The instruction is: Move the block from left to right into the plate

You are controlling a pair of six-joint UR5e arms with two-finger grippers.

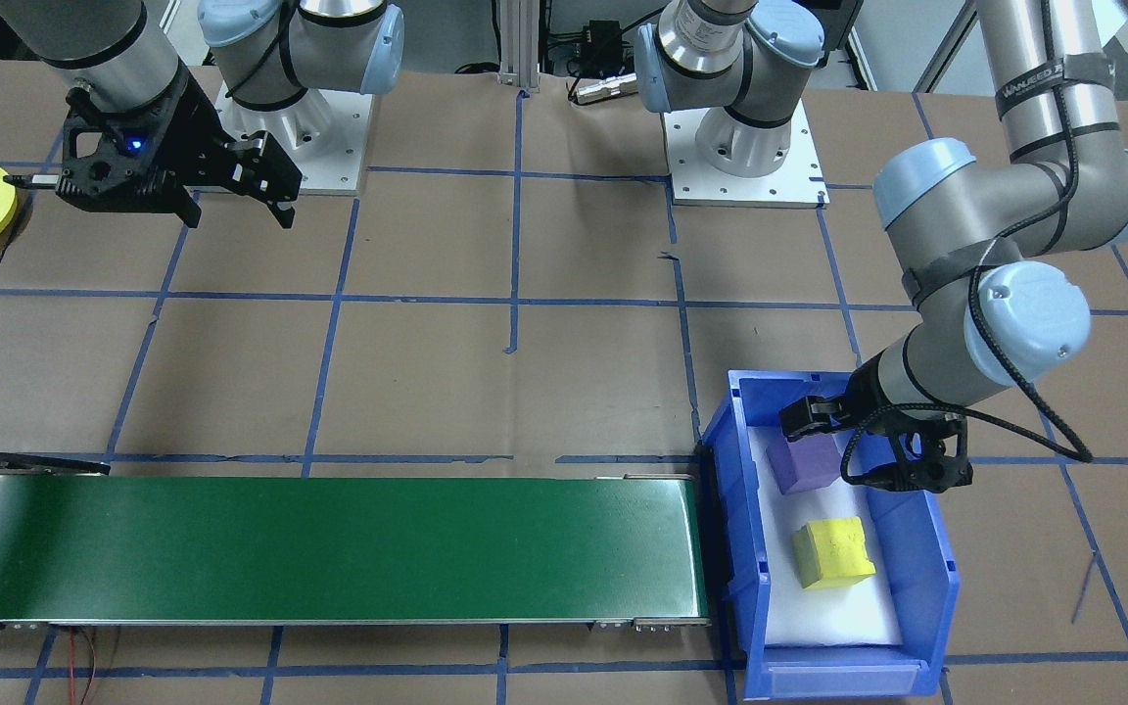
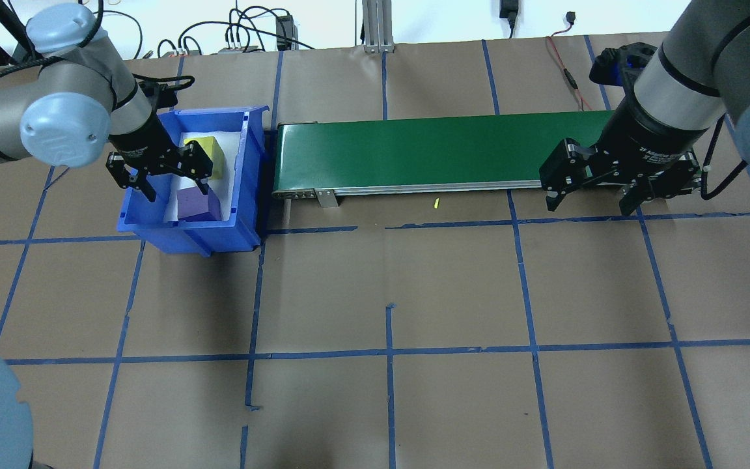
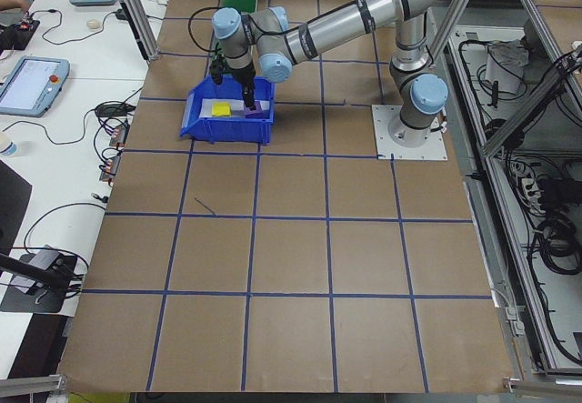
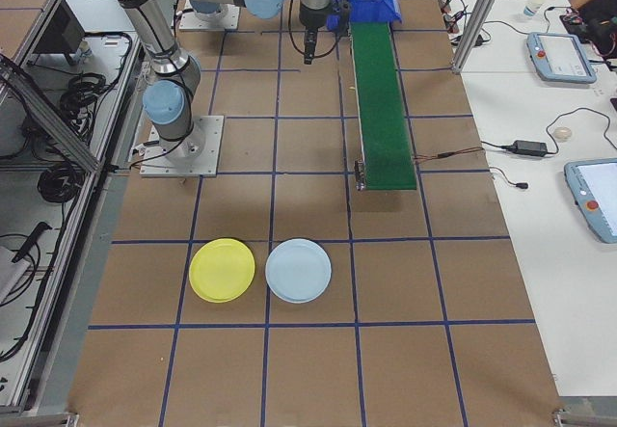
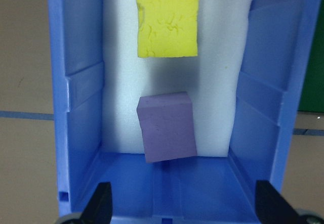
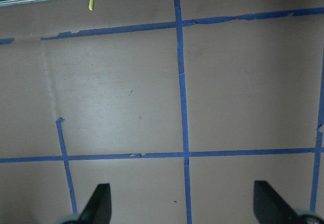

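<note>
A purple block and a yellow block lie on white foam inside the blue bin. My left gripper hangs open just above the bin's near end, over the purple block, with nothing between its fingers. In the front view the left gripper hovers above the purple block, and the yellow block lies further along. My right gripper is open and empty above bare table, by the belt's right end. A yellow plate and a light blue plate sit at the table's right end.
A green conveyor belt runs from the blue bin toward my right arm. A small yellow scrap lies beside the belt. Blue tape lines grid the brown table. Cables lie along the far edge.
</note>
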